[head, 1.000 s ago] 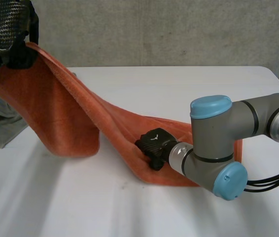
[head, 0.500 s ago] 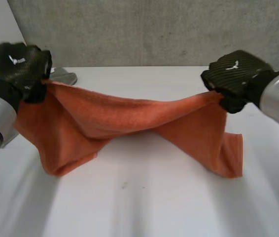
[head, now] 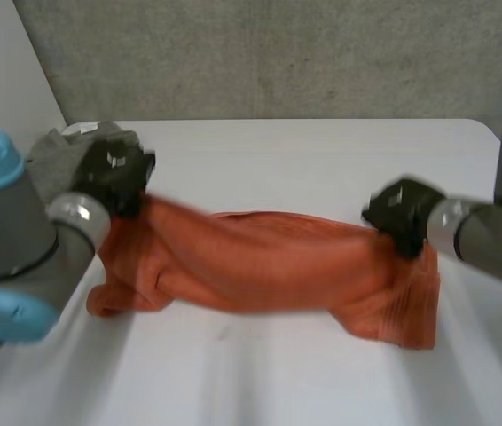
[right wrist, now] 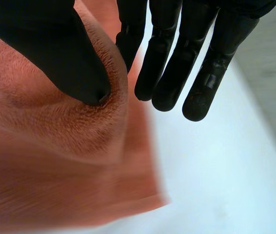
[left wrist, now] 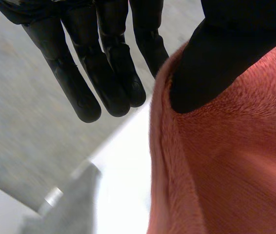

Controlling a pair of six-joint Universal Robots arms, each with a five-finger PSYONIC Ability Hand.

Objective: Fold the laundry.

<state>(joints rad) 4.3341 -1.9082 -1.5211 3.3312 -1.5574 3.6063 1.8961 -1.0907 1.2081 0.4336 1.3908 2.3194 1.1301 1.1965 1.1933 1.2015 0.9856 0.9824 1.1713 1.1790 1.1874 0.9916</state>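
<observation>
Nearest us, the white table (head: pixel 251 377) lies bare, short of both sets of fingers. On either side of it the left arm (head: pixel 11 240) and the right arm (head: pixel 499 235) reach inward.

Between the two hands we see the orange towel (head: pixel 269 266), drawn out in a long, rumpled band low over the table. We cannot tell whether its middle touches the surface. Each end is bunched below the fingers that hold it, and the end under the right hand drops in a flap onto the table.

The left hand (head: pixel 113 170) has one end. Its thumb (left wrist: pixel 211 63) presses down on the towel's edge, and the finger nearest the thumb runs behind that edge, so the cloth is pinched between them. The other fingers (left wrist: pixel 87 95) are straight, close together and clear of the cloth.

The right hand (head: pixel 400 209) has the other end. Its thumb (right wrist: pixel 65 58) sinks a dimple into the towel against the finger behind the fold. Its remaining fingers (right wrist: pixel 206 83) are straight, slightly spread, over bare table.

Just beyond the left fingertips a grey garment (head: pixel 51 160) lies crumpled on the table. Farthest back stands a concrete wall (head: pixel 278 53).
</observation>
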